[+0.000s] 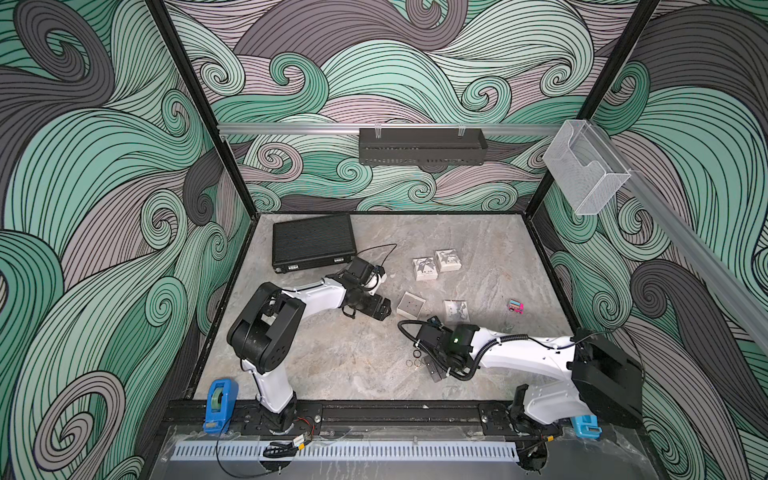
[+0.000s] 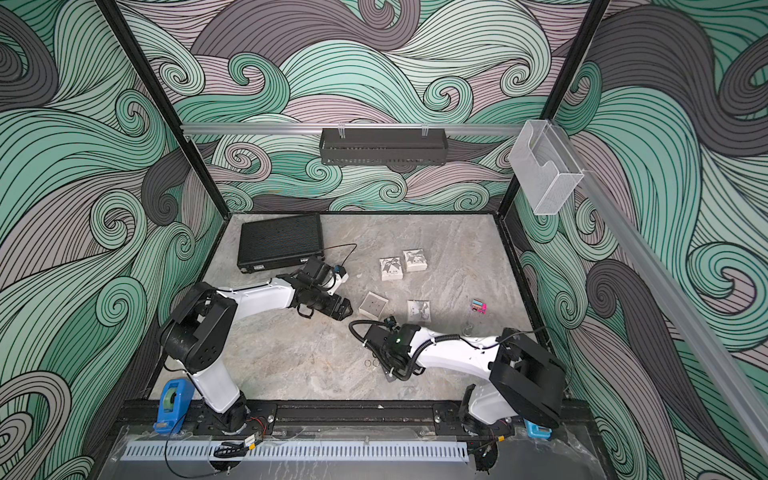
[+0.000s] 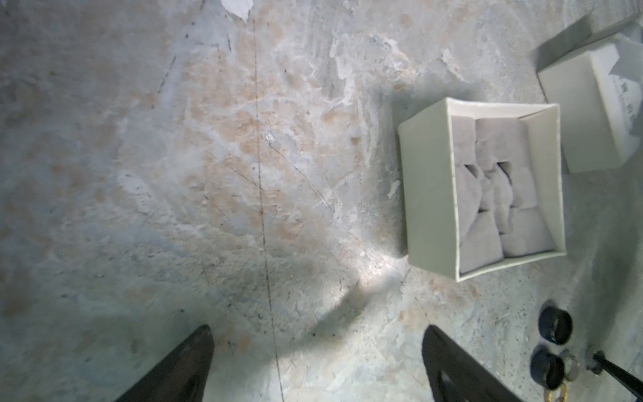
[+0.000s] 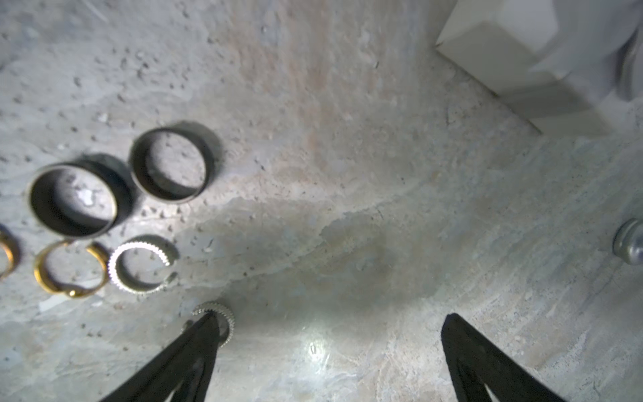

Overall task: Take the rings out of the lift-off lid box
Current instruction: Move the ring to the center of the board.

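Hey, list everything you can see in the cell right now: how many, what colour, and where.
rings: six; two black, two gold, two silvery; on the table by the right gripper
open box: one; white, grey insert, no rings inside; mid-table
lid: one; white, bow print; beside the open box
closed boxes: two; white, bow print; side by side further back
pink-and-teal item: one; right of the lid
case: one; black; back left corner
tape dispensers: two; blue; front rail
wall basket: one; black; back wall
clear holder: one; right wall
left gripper: open, over bare table
right gripper: open, one fingertip over a silvery ring
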Robot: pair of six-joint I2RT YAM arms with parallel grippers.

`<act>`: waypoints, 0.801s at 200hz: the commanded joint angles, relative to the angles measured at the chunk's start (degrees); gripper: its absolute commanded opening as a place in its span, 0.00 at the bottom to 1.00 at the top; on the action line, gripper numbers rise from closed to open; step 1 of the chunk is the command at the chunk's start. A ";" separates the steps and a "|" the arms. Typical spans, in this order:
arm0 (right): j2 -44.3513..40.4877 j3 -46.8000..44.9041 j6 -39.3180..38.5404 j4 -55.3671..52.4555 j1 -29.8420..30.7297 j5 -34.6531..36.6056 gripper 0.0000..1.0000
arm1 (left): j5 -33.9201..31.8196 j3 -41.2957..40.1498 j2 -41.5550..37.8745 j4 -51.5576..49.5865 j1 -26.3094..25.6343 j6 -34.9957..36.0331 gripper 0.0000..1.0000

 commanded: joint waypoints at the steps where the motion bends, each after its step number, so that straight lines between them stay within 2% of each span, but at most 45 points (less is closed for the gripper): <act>1: 1.65 0.08 -2.04 3.87 -1.58 -0.05 1.00 | 0.29 -0.79 -1.23 -0.17 0.45 0.25 0.95; 49: 2.49 1.44 -4.16 5.23 -3.09 0.07 1.00 | 0.20 -1.41 -1.28 0.11 0.71 0.25 0.95; 113: -13.82 1.68 -6.13 -3.06 -6.42 -0.84 1.00 | -0.41 1.33 1.42 0.13 0.75 0.77 0.95; 160: -21.54 1.12 -7.45 -1.70 -20.75 -5.25 1.00 | 0.03 5.49 6.76 -0.01 0.80 1.57 0.95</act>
